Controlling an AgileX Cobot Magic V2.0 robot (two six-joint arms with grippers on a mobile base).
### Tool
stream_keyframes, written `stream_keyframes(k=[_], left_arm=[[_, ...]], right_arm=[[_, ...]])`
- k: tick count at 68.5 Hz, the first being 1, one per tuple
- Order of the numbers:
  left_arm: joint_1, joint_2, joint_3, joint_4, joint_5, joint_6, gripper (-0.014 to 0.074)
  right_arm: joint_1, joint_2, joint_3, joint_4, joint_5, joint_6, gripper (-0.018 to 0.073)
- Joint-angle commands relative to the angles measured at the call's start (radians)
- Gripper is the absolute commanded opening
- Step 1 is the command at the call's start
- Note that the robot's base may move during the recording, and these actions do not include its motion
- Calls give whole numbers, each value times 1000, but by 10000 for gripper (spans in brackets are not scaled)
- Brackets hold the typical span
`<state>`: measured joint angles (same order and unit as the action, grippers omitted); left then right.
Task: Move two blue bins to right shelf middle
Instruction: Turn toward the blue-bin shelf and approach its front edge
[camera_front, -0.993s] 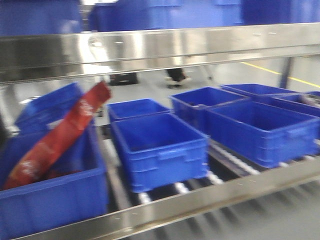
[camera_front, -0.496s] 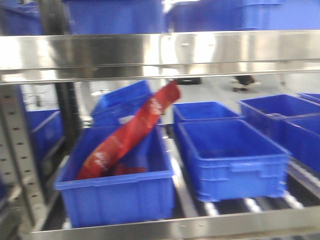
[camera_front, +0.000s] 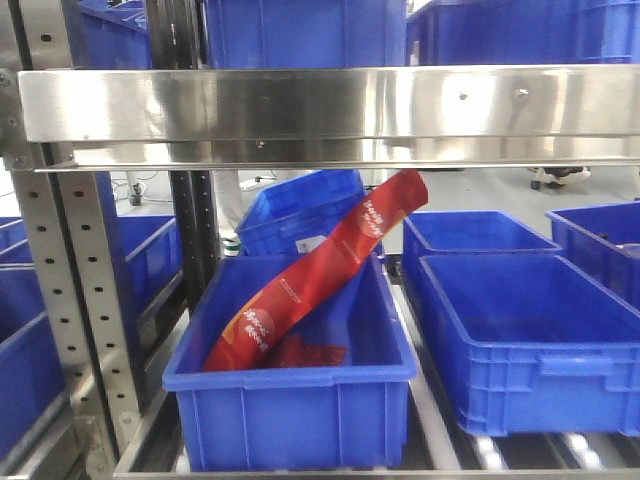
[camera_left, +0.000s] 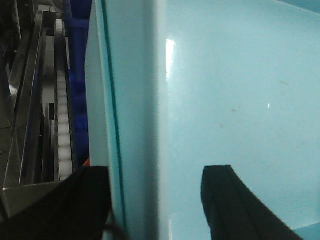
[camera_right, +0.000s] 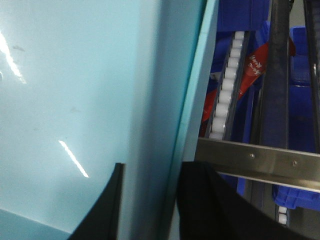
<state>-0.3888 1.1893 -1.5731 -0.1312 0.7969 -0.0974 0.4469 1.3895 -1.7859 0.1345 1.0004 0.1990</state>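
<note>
A pale blue bin fills both wrist views. In the left wrist view its wall (camera_left: 130, 100) runs up between the black fingers of my left gripper (camera_left: 157, 172), which is shut on it. In the right wrist view the same kind of wall (camera_right: 165, 100) passes between the fingers of my right gripper (camera_right: 155, 167), shut on it too. Neither gripper nor this bin shows in the front view. On the shelf's middle level ahead stand a blue bin (camera_front: 290, 400) holding a red packet (camera_front: 320, 270) and an empty blue bin (camera_front: 530, 340).
A steel shelf rail (camera_front: 330, 105) crosses the front view above the bins. A perforated steel post (camera_front: 75, 300) stands at the left, with more blue bins (camera_front: 150, 260) beyond it. White rollers (camera_right: 227, 85) and a steel front rail (camera_right: 260, 160) lie just right of the right gripper.
The front view has swung left along the shelf: the bin with the red packet went from the left edge to the middle, and the steel post came into view.
</note>
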Motion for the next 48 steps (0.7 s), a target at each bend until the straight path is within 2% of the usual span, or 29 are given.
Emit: stream_keyframes(k=[1,48], left_arm=[[-3,-18,-16,-17,-60,40,-111],[-3,-18,-16,-17,-60,40,-111]], right_arm=[[-4,-14,-18,-1,-90,-18,-154],[-4,-14,-18,-1,-90,-18,-154]])
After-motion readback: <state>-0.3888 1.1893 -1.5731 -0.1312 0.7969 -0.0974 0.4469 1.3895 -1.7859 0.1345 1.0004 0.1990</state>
